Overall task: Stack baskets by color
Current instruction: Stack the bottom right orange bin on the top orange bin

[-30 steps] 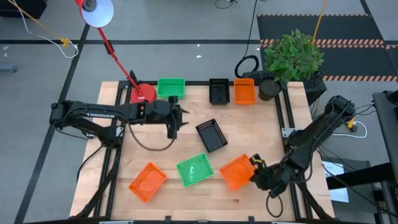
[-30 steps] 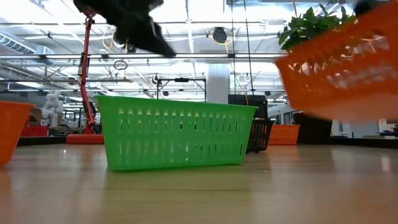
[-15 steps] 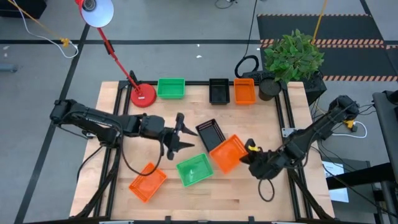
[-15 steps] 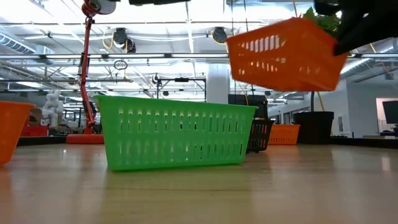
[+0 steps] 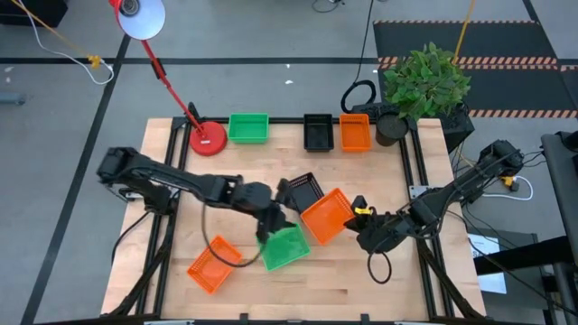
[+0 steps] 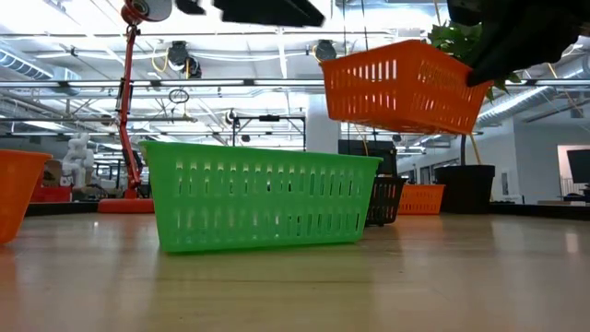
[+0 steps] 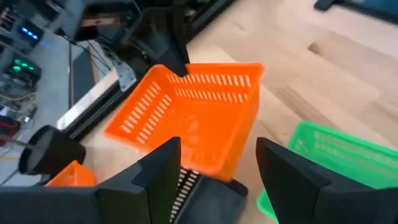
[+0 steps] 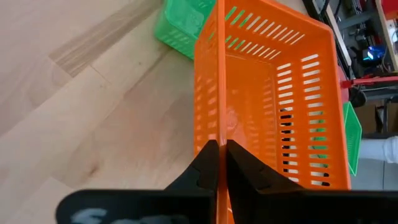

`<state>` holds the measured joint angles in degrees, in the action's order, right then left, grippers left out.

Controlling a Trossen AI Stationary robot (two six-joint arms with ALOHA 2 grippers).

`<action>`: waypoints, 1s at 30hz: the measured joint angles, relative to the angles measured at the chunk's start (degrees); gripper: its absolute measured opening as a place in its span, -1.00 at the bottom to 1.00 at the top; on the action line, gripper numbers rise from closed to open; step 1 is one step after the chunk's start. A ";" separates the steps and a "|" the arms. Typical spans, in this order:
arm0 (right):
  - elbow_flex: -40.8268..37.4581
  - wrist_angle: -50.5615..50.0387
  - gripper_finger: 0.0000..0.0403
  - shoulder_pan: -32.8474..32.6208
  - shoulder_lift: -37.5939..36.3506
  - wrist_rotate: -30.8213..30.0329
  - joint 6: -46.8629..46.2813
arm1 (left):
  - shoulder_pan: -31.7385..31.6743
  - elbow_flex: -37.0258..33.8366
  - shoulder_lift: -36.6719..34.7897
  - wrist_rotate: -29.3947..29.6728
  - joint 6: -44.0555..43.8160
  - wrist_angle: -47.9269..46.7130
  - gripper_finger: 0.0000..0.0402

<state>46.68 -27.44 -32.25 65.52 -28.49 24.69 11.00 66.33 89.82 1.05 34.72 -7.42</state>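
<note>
My right gripper (image 5: 359, 227): pinched tight on the rim of an orange basket (image 5: 326, 217); in my right wrist view the two dark fingers (image 8: 205, 163) press together on the basket's long edge.
Held orange basket: just left of my right gripper in the high view, centre-right of the frame; in the low view it hangs tilted in the upper right (image 6: 398, 87), clear of the table (image 6: 295, 286).
My right arm: comes in from the right edge of the high view, low and stretched toward the middle of the table.
My left gripper (image 5: 274, 217): fingers about half open, holding nothing; in my left wrist view they frame the held orange basket (image 7: 193, 115).
My left arm: reaches from the left of the high view toward the centre, its tip above the near edge of a green basket (image 5: 287, 246).
Green basket on the table: just below centre in the high view, upright on the wood; it fills the middle of the low view (image 6: 258, 195).
Black basket (image 5: 304, 190): near the centre of the high view, just left of the held orange one and partly under it.
Second orange basket (image 5: 209, 266): lower left of the high view, flat on the table.
Back row: a green basket (image 5: 248, 127), a black basket (image 5: 317, 132) and an orange basket (image 5: 354, 133) side by side along the top edge of the table in the high view.
</note>
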 joint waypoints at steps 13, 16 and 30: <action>0.00 0.22 -0.97 -0.02 0.02 0.02 -1.36 | -0.45 11.66 13.59 0.70 4.04 -8.03 0.05; 0.00 0.22 -0.97 -0.02 0.00 0.02 -1.46 | -0.52 11.89 14.14 0.82 6.56 -8.34 -0.03; 0.00 5.77 -0.70 0.00 0.00 -2.60 -5.35 | -1.18 11.87 13.73 2.17 10.42 -9.18 -0.93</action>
<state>46.68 -21.67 -32.25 65.52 -31.09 19.34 9.83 78.19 103.55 3.22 45.14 -16.60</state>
